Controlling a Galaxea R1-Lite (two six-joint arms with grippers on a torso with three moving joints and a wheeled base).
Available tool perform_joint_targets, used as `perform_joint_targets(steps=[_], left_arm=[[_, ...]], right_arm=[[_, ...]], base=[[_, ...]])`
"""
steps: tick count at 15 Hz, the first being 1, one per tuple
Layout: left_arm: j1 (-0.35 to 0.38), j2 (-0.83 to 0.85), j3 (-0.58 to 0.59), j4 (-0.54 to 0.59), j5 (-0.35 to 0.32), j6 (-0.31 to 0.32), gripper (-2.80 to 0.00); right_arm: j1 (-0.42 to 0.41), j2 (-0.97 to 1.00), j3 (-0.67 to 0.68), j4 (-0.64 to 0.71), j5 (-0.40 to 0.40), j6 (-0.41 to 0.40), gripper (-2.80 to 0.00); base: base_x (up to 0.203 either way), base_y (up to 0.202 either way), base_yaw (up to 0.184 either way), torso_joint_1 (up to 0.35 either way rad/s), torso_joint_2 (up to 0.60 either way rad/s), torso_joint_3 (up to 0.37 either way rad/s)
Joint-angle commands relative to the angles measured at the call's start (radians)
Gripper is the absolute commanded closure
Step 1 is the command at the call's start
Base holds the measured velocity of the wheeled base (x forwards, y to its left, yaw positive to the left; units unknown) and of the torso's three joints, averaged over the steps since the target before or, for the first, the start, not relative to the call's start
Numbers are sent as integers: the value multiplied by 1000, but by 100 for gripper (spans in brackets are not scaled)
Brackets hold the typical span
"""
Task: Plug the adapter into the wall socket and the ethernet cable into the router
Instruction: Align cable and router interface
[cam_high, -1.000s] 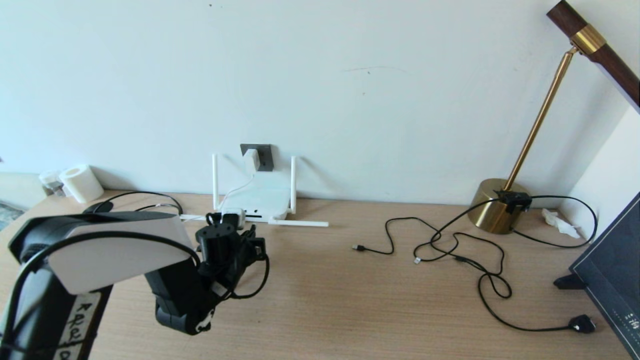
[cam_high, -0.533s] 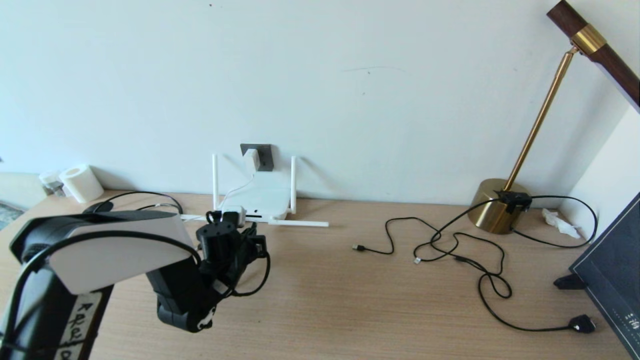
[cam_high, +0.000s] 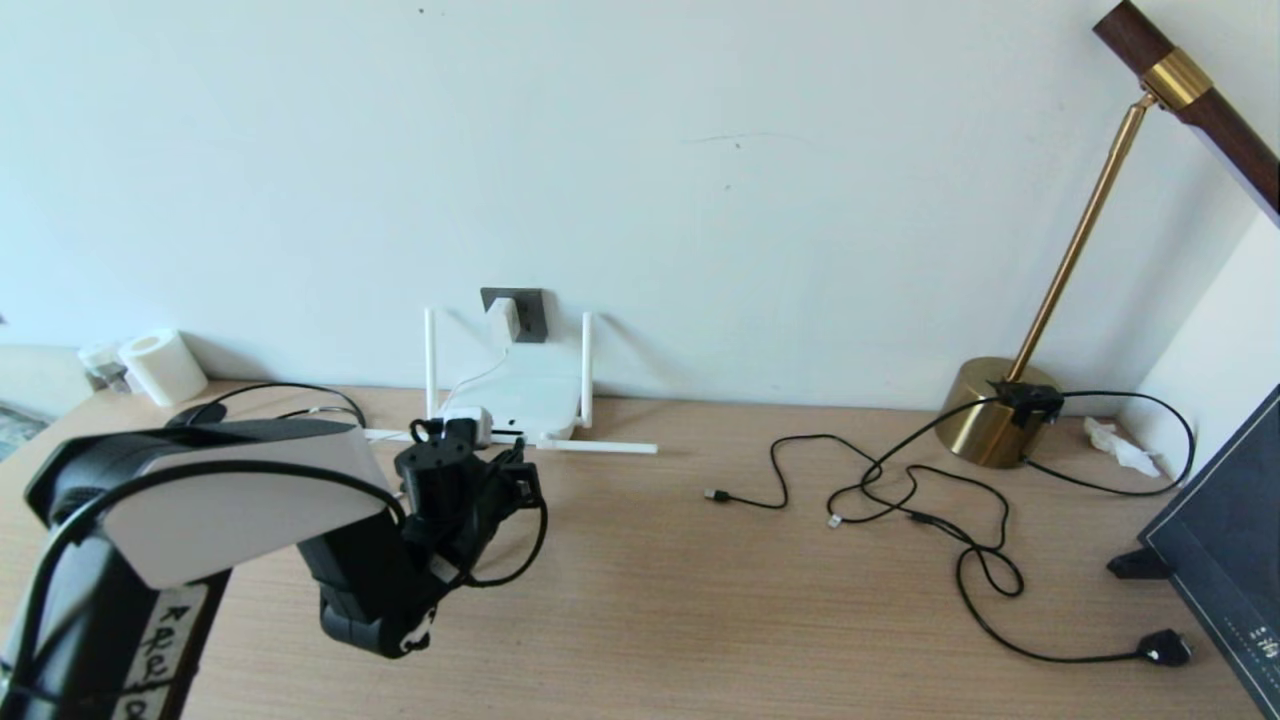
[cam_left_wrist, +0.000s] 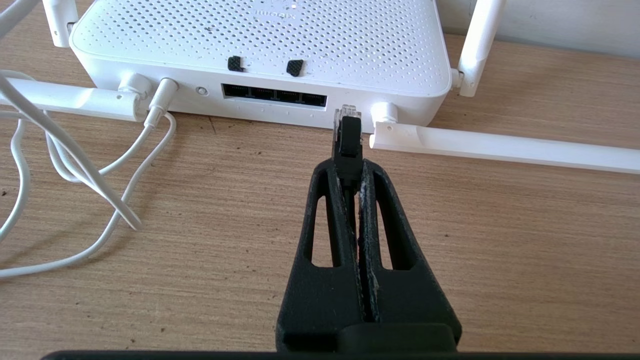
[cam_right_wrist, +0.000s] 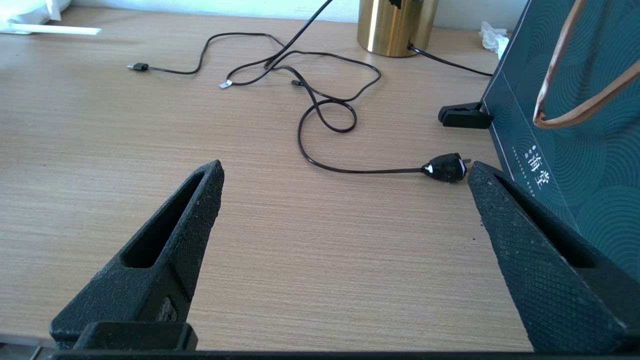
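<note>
- Far left on the desk (cam_high: 700, 600): paper roll (cam_high: 162, 366) against the wall, well apart from the work area.
- Left gripper (cam_left_wrist: 349, 167) sits low over the desk just in front of the router (cam_high: 520, 398). Fingers (cam_left_wrist: 330, 200) pressed together, clamped on the ethernet cable (cam_left_wrist: 348, 137) right behind its plug.
- Left wrist view: the clear plug tip is just short of the router's front edge, level with the right end of the dark port row (cam_left_wrist: 274, 95), slightly to the side of the last port. Not inserted; small gap visible.
- Thin white cord (cam_left_wrist: 90, 175) is loose in loops on the desk and enters the router's round jack beside the ports.
- Router lies flat against the wall. Two antennas (cam_high: 587, 368) upright at the back corners, two folded flat along the desk in front.
- Adapter (cam_high: 503, 320) is seated in the wall socket (cam_high: 515, 314) directly above the router, with the white cord hanging down from it.
- Middle of the desk: thin black cables (cam_high: 900, 500) in loose tangles, ends lying free.
- Brass lamp (cam_high: 995, 410) base near the wall on the right; dark box (cam_right_wrist: 560, 125) at the far right desk edge.
- Right gripper (cam_right_wrist: 345, 175) hovers over bare desk near that box, fingers spread wide apart, holding nothing. A black plug (cam_right_wrist: 445, 167) lies between it and the box.
</note>
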Motion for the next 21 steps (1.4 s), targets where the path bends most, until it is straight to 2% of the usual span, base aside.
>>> perform_joint_targets(steps=[1,21], left_arm=[[0,5,-6,-8,2,-2,0],[20,76,-85,-1,-20,18,0]], right_arm=[[0,1,0,1,0,0,-280],[0,2,0,1,0,0,-280]], base=[[0,0,0,0,0,0],[0,0,0,0,0,0]])
